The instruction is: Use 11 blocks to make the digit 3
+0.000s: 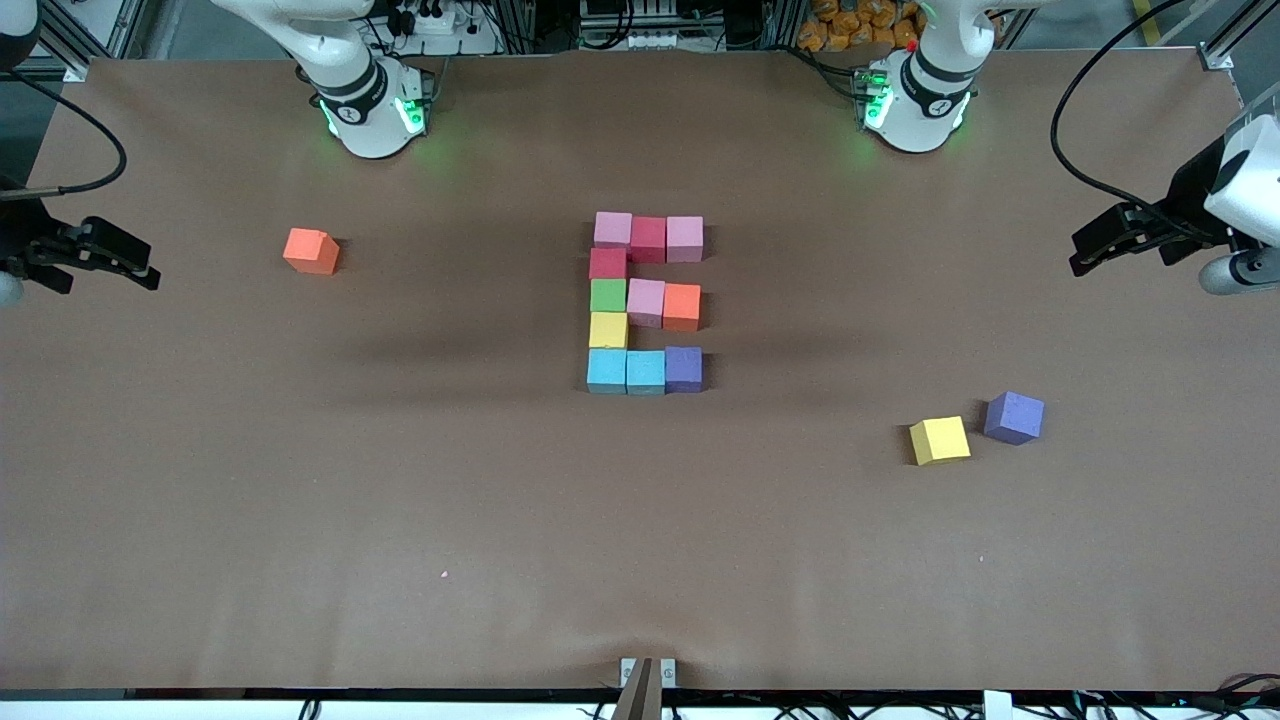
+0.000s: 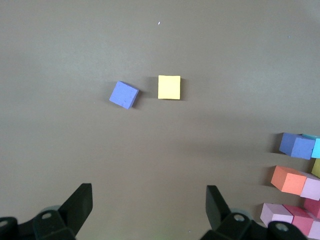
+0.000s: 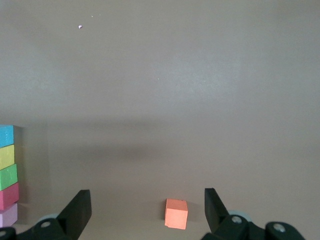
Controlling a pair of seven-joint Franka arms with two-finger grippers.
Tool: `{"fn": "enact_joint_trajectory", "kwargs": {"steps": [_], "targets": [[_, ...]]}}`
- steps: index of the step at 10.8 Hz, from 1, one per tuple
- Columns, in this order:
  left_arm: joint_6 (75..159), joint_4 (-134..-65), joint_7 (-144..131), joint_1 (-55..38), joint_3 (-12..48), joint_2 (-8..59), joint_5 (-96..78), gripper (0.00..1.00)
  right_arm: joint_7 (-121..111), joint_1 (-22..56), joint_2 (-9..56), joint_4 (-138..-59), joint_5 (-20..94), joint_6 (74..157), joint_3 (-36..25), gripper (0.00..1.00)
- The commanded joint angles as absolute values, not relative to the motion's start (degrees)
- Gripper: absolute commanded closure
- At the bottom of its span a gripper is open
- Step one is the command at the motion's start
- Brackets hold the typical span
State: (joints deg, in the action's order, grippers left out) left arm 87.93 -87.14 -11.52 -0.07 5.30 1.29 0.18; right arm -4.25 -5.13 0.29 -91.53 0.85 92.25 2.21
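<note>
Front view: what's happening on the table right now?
Nothing is being handled. The figure of eleven touching blocks sits mid-table and looks complete. The left gripper and right gripper both hang open at their own ends of the table, holding nothing. Three spare blocks lie loose: an orange block at the right arm's end, a yellow block and a purple block at the left arm's.

Front view: high camera across the table (image 1: 300, 520), facing the robot bases, whole tabletop in frame. Left wrist view: looks down past the left gripper (image 2: 149, 206), well above the table; shares the loose yellow block (image 2: 169, 87) and loose purple block (image 2: 123, 94) with front view. Right wrist view: likewise, past the right gripper (image 3: 147, 210); shares the lone orange block (image 3: 176, 213). Both wrist views catch an edge of the block figure (image 1: 647, 300).
</note>
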Motion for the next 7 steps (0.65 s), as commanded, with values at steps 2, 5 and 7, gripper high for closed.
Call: {"fn": "enact_joint_trajectory", "kwargs": {"steps": [2, 5, 7], "targets": [[88.24, -87.98, -4.86, -0.18, 4.39, 0.53, 0.08, 0.00, -3.60, -5.63, 0.09, -91.76, 0.44, 92.81, 2.55, 0.00], [88.24, -87.80, -5.71, -0.18, 4.74, 0.53, 0.17, 0.00, -3.60, -5.63, 0.09, -91.84, 0.44, 92.81, 2.55, 0.00], [88.24, -87.80, -5.71, -0.26, 4.83, 0.44, 0.18, 0.00, -3.60, -5.54, 0.09, -91.85, 0.44, 92.72, 2.55, 0.00]]}}
